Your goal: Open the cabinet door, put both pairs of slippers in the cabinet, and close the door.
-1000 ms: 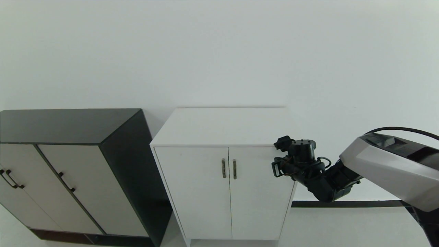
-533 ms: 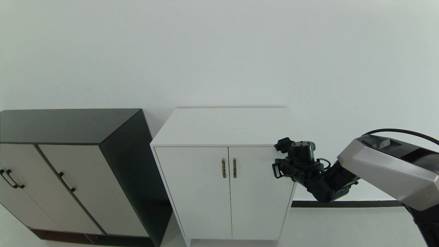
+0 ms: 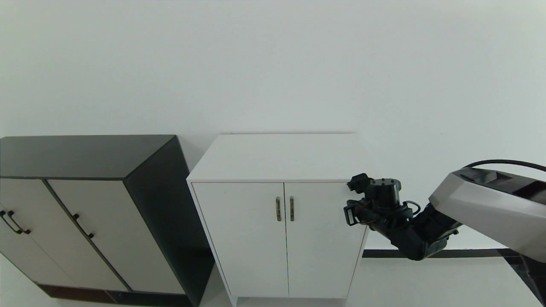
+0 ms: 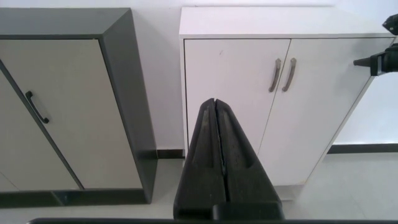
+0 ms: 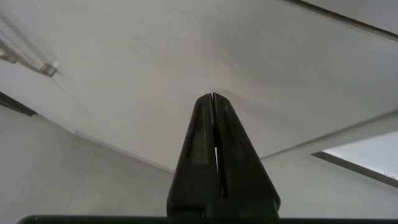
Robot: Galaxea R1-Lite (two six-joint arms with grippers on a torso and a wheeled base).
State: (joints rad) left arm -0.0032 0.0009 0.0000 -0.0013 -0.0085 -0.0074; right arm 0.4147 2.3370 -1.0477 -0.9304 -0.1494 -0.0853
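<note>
R arm [image 3: 426, 241]: angular silver-grey shell [image 3: 490, 211] w/ dark inset panel on top. Black cable [image 3: 503, 162] arcs over it at 12 o'clock. Wrist section is glossy black and jointed, w/ short cylindrical cap [image 3: 385, 187] & thin wire loops. Small black boxy module [image 3: 357, 181] at cap's 10 o'clock. L gripper [image 4: 214, 106] & R gripper [image 5: 213, 102]: matte black wedge-shaped jaws, narrow seam down the middle.

Bright, even light; soft shadows
</note>
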